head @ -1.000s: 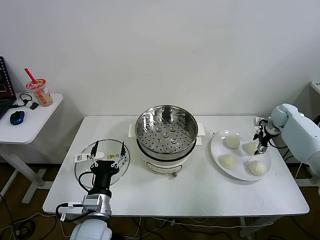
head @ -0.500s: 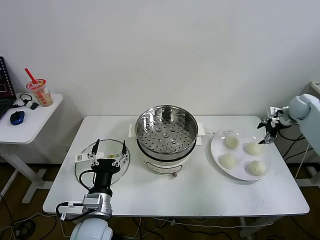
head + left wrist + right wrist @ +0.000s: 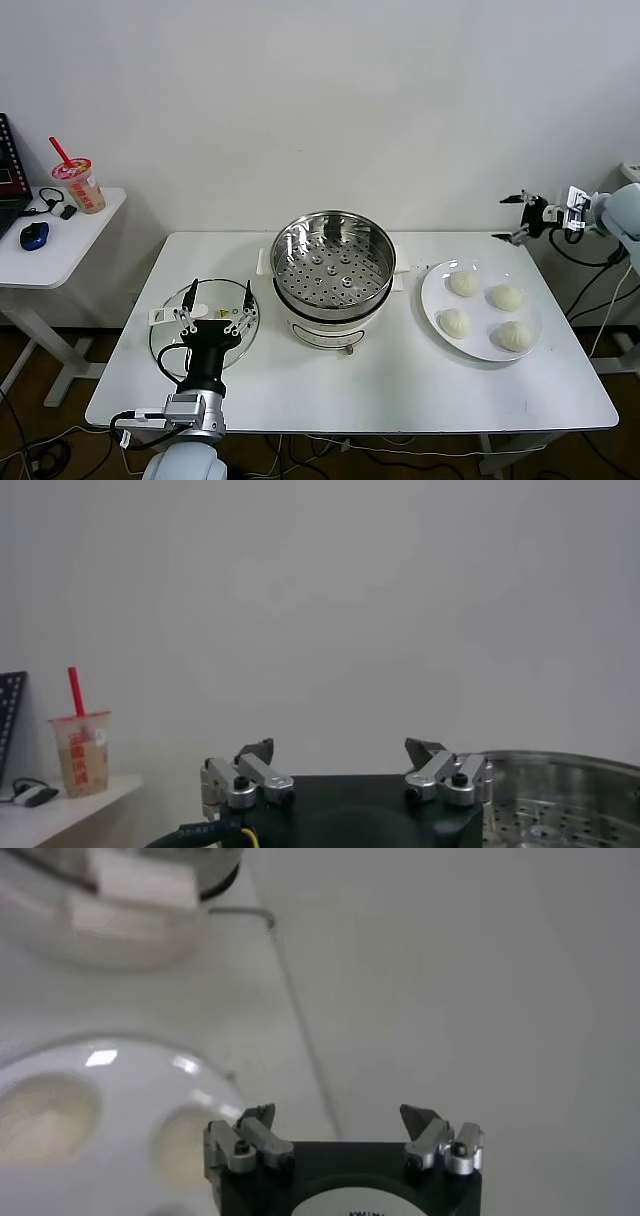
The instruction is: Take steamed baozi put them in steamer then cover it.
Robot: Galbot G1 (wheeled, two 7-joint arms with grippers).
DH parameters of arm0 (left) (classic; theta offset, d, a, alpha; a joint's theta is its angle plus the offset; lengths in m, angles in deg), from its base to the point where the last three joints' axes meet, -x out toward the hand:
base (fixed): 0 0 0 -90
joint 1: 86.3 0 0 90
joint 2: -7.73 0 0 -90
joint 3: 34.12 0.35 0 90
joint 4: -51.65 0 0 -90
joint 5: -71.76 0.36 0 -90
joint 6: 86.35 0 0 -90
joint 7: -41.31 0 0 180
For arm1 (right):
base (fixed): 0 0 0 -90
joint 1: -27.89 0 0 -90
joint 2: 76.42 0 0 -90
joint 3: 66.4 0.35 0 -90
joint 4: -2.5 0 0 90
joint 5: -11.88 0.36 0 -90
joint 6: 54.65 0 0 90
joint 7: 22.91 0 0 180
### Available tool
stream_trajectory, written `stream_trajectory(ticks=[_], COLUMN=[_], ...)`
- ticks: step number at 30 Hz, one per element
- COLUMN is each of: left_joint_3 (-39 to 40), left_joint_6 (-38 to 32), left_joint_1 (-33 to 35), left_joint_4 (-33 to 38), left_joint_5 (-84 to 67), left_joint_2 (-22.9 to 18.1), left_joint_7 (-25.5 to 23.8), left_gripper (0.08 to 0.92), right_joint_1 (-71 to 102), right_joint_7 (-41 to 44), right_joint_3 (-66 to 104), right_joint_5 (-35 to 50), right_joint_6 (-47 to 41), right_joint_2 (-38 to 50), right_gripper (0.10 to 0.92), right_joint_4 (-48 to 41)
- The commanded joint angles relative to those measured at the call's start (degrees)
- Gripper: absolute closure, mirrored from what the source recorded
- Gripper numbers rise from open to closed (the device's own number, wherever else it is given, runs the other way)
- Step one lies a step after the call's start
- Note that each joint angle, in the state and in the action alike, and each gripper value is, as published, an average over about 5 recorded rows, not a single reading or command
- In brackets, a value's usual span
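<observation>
The steamer (image 3: 335,265) stands mid-table, its perforated tray bare; its rim shows in the left wrist view (image 3: 570,800), and its base in the right wrist view (image 3: 120,908). Several white baozi (image 3: 463,283) lie on a white plate (image 3: 432,300) to its right; two of the baozi (image 3: 40,1118) appear in the right wrist view. My right gripper (image 3: 512,219) (image 3: 337,1113) hovers open and empty above the table's far right corner, behind the plate. My left gripper (image 3: 219,290) (image 3: 340,748) is open, pointing up over the glass lid (image 3: 165,345), holding nothing.
A side table (image 3: 60,235) at the far left carries a drink cup (image 3: 78,185) with a red straw, a blue mouse (image 3: 34,235) and earphones. The white wall runs close behind the table. A cable hangs off my right arm beyond the table's right edge.
My right gripper has lifted off from just above the plate's baozi and swung up and back toward the far right corner, empty. The left arm has not moved.
</observation>
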Motion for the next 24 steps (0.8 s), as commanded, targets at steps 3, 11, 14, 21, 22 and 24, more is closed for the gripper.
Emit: stream_trajectory(ticks=[3,11,14,21,22,24], left_joint_3=[0.7,0.7,0.8,1.0,1.0,1.0], left_joint_6=[-0.6,-2.1,-2.2,-2.7,-2.8,-3.1], left_joint_1=[1.5,3.1,3.2,4.0,4.1,4.4], left_joint_4=[0.7,1.0,1.0,0.8,0.8,0.6], left_joint_5=[1.8,3.9,4.2,4.6,4.6,4.6], left_joint_2=[-1.2,-2.7,-3.2,-3.7,-3.8,-4.0], left_joint_7=[0.0,0.2,0.2,0.5,0.5,0.6], left_gripper=[0.177,0.177,0.177,0.177,0.177,0.177], right_joint_1=[41.2,56.7,60.7,69.9,70.9,73.4], right_joint_7=[-28.0,-35.1,-36.3,-37.3,-37.4,-37.3], right_joint_3=[46.2,58.0,60.6,62.6,62.8,63.0], right_joint_5=[10.2,10.9,10.9,12.0,12.3,13.0], right_joint_6=[-3.8,4.4,7.5,14.9,15.9,18.0], right_joint_2=[-8.5,-23.0,-28.9,-38.3,-39.2,-41.0], right_gripper=[0.203,0.203,0.203,0.203,0.203,0.203], right_joint_4=[30.4,39.7,41.9,43.9,44.1,44.5])
